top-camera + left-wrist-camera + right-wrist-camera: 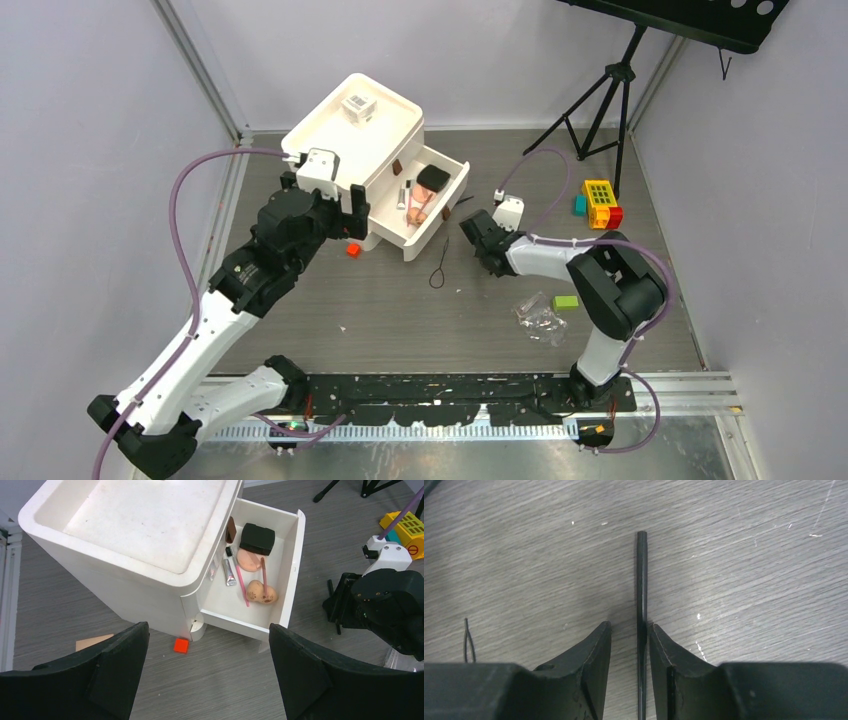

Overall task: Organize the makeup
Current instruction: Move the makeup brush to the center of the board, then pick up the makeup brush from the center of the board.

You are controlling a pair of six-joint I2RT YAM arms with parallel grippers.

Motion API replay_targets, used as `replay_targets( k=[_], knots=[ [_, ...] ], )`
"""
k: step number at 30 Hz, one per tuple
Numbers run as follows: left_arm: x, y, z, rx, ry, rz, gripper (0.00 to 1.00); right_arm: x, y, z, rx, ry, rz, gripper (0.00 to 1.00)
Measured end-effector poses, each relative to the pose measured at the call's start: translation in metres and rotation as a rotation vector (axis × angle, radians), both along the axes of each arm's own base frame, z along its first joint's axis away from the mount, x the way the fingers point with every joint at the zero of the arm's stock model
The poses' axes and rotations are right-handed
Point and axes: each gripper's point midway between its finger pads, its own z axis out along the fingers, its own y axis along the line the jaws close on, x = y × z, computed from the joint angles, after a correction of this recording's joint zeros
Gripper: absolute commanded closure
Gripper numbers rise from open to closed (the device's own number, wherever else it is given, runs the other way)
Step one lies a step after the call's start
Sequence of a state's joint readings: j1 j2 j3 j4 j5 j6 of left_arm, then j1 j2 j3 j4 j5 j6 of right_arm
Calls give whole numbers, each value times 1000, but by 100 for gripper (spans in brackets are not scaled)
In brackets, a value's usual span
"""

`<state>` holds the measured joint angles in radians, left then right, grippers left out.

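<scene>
A white drawer unit (350, 130) stands at the back left with its drawer (291, 570) pulled out. In the drawer lie a black compact (257, 538), a pink round puff (246, 560), a peach sponge (262, 592), two thin pencils (241, 582) and a small tube (228, 572). A clear barcoded box (359, 105) sits on top of the unit. My left gripper (208, 626) hangs open over the table in front of the unit, holding nothing. A thin black pencil (641, 580) lies on the table between the parted fingers of my right gripper (629, 626), against the right finger (661, 645).
A small red cube (181, 645) lies by the unit's front corner. A thin black loop (438, 272) lies mid-table. Crumpled clear plastic (540, 318) and a green block (566, 302) sit near the right arm. Toy blocks (598, 203) and a tripod (600, 100) are at the back right.
</scene>
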<state>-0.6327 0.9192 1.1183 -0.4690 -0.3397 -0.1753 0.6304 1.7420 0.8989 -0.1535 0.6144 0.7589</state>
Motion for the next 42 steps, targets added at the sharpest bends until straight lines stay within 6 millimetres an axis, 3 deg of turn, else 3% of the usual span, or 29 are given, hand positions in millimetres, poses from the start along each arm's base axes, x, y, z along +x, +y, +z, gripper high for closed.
replay_targets(
  k=[9,16,21,27,31,34,42],
  knots=[
    [0,0,0,0,0,0,9,10,-10,-1,-41,-75,-75,66],
    [0,0,0,-1,0,-1,9,12,-17,-2,-69,-123,-118,82],
    [0,-1,0,-1,0,-4,9,10,-20,-2,-81,-173,-152,99],
    [-1,-1,0,-3,1,-9,9,8,-21,1,-72,-193,-170,100],
    [-1,-1,0,-3,1,-9,9,-6,-28,5,-95,-139,-149,100],
    [-1,-1,0,-3,1,-9,9,-13,-32,24,-95,-135,-139,100],
    [-1,-2,0,-3,2,-10,9,7,-17,123,92,-327,-175,100]
  ],
)
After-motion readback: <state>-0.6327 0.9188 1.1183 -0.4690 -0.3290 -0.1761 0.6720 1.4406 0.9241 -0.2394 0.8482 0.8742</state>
